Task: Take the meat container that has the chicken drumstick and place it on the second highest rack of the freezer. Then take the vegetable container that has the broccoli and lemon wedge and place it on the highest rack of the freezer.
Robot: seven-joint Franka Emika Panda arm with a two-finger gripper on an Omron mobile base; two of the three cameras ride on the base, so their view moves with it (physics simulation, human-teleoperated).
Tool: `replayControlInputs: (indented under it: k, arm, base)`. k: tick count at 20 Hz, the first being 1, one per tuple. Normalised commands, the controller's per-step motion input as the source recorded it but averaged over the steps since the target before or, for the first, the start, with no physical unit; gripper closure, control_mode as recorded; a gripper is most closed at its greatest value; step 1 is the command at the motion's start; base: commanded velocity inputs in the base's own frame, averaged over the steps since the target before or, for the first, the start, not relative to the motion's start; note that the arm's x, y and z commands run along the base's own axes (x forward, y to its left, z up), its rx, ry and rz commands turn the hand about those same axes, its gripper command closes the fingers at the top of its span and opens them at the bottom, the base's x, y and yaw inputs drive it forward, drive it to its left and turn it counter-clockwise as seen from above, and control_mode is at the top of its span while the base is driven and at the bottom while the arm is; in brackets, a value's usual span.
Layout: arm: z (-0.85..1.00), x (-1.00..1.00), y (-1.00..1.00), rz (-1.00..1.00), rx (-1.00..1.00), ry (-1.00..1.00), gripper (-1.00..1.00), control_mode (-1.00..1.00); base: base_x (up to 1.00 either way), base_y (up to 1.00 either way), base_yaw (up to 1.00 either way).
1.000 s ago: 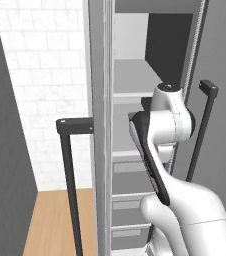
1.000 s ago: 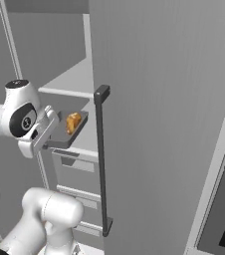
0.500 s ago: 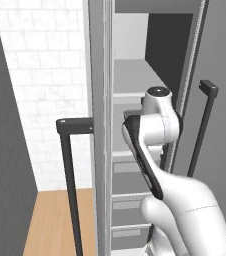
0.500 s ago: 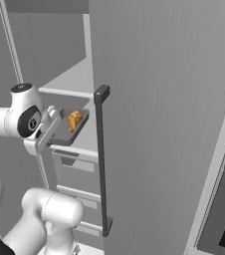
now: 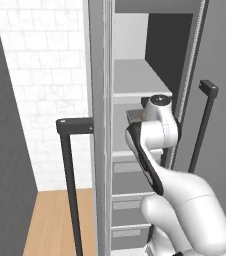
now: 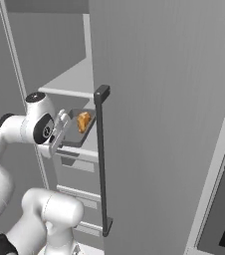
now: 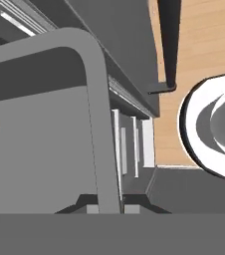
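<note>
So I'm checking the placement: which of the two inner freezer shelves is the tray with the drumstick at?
The lower shelf, second highest. The meat container with the chicken drumstick sits level with it, while the highest rack above is bare. The gripper has its jaws shut on the tray's rim.

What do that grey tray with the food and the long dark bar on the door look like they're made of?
The tray, pinched at its rim by the gripper, looks like matte grey plastic or metal: thin raised rim, rounded corners, no shine. The chicken drumstick on it is glossy orange-brown. The door's bar handle looks like dark matte metal or plastic: square-edged, uniformly near-black. Being rendered, neither is certain.
</note>
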Motion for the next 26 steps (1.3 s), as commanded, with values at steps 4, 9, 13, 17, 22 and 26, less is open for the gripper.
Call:
replayControlInputs:
  k: [4,9,13,17,22,26]
  arm:
    - [-0.29,0.56,-0.15,0.0,0.0,0.0,1.0,-1.0]
    - [-0.39,0.65,0.0,0.0,0.0,0.0,1.0,-1.0]
    - [-0.39,0.72,-0.09,0.0,0.0,0.0,1.0,-1.0]
    - [-0.41,0.67,-0.13,0.0,0.0,0.0,1.0,-1.0]
    - [-0.12,0.62,-0.04,-0.01,0.0,0.01,1.0,-1.0]
    - [0.0,0.62,0.0,-0.04,0.0,0.02,1.0,-1.0]
  base:
    - [0.0,0.0,0.0]
    - [0.0,0.0,0.0]
    - [0.0,0.0,0.0]
    - [0.0,0.0,0.0]
    - [0.0,0.0,0.0]
    - [0.0,0.0,0.0]
